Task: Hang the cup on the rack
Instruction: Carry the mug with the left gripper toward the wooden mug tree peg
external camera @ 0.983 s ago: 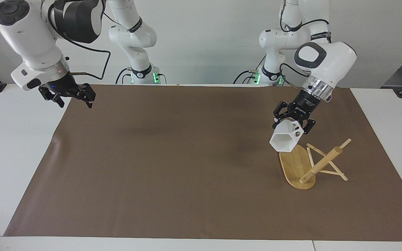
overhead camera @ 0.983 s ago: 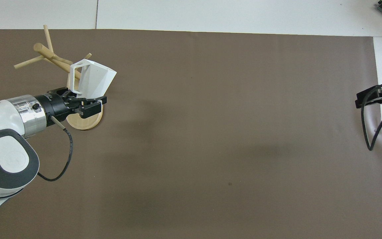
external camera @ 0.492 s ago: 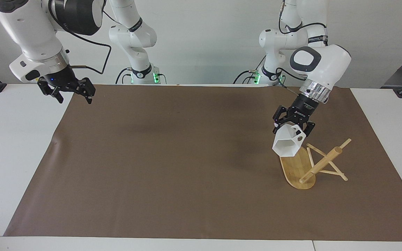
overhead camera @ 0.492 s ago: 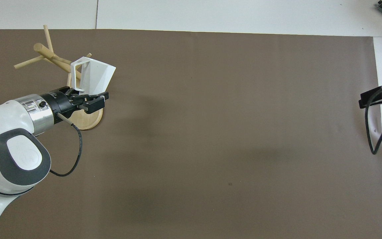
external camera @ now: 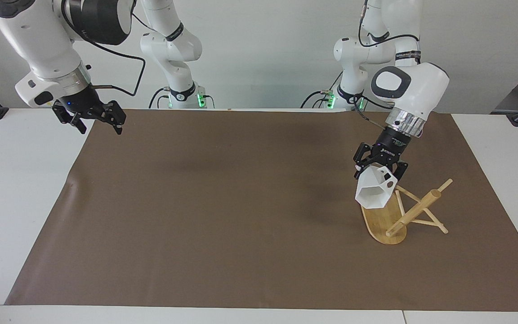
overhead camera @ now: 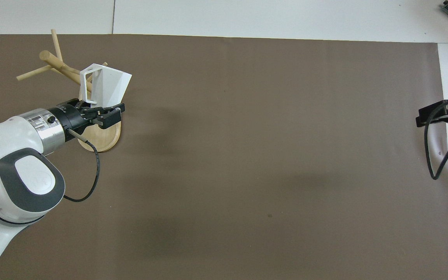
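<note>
Shifted: my left gripper [external camera: 378,165], clamping cup [external camera: 373,190], closer to rack [external camera: 387,222] | right gripper [external camera: 91,118] open, waited | risk: handle missing peg, tipping rack

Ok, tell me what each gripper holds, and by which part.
The left gripper holds the cup by its base end, rim tilted away, over the rack. The right gripper is open and holds nothing.
</note>
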Robot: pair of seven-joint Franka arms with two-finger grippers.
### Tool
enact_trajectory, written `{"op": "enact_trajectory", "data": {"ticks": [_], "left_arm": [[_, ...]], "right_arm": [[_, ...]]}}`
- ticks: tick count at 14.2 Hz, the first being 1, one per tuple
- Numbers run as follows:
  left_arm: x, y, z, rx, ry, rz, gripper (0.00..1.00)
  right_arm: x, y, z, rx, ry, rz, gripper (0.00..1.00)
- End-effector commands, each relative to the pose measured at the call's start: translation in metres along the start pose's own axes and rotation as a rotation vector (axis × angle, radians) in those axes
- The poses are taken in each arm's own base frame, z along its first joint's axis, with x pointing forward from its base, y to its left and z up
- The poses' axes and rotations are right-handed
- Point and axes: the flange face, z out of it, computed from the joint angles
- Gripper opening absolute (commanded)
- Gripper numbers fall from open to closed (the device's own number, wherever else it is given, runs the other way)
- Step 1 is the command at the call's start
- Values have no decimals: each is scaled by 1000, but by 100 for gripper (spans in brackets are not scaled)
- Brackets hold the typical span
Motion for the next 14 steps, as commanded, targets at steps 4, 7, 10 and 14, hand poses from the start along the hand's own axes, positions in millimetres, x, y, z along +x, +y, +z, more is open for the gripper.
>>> {"op": "enact_trajectory", "data": {"ticks": [4, 7, 10, 14], "left_arm": [[-8, 2, 5, -49, -31, 32, 0], [-14, 3, 8, -48, -37, 32, 0], [-14, 7, 14, -54, -37, 30, 0], [-14, 10, 17, -55, -34, 25, 0]], "right_arm": [[-6, 2, -1, 18, 4, 24, 100], [-6, 2, -1, 19, 3, 24, 100], [-7, 1, -4, 19, 8, 23, 100], [-10, 2, -6, 21, 6, 26, 100]]}}
